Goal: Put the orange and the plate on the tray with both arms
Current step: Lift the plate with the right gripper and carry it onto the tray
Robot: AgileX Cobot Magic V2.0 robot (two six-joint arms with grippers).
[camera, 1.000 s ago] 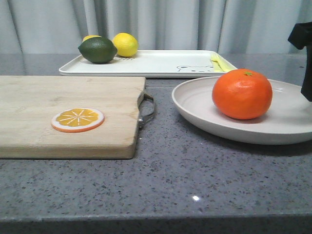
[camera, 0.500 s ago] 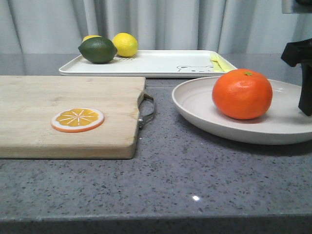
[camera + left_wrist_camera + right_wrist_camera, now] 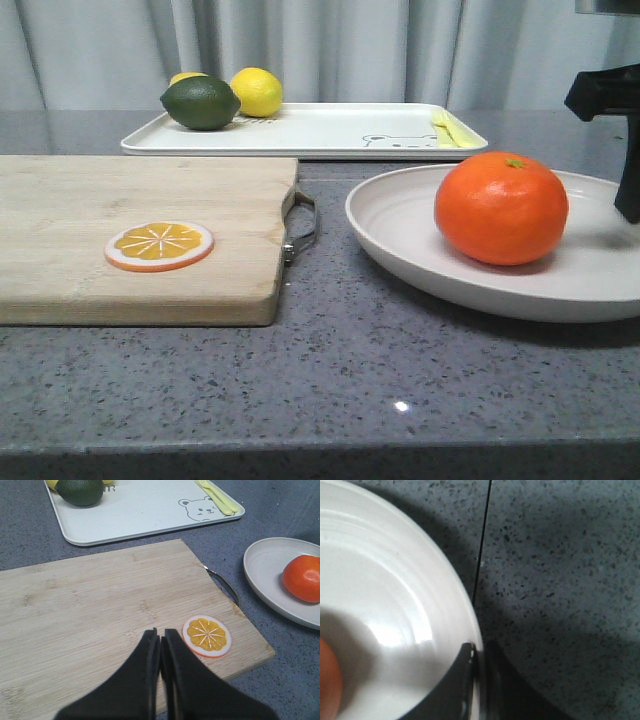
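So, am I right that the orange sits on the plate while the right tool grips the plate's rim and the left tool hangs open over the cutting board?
Not quite: the left tool is shut, as the left wrist view shows. The rest holds.

- The left gripper (image 3: 160,645) hangs above the wooden cutting board (image 3: 100,615), jaws pressed together with only a thin slit between them and nothing held.
- The right gripper (image 3: 479,655) is clamped on the rim of the plate (image 3: 395,590), one finger (image 3: 462,680) inside the rim, the other outside.
- In the front view the right arm (image 3: 615,110) shows only as a dark shape at the right edge.
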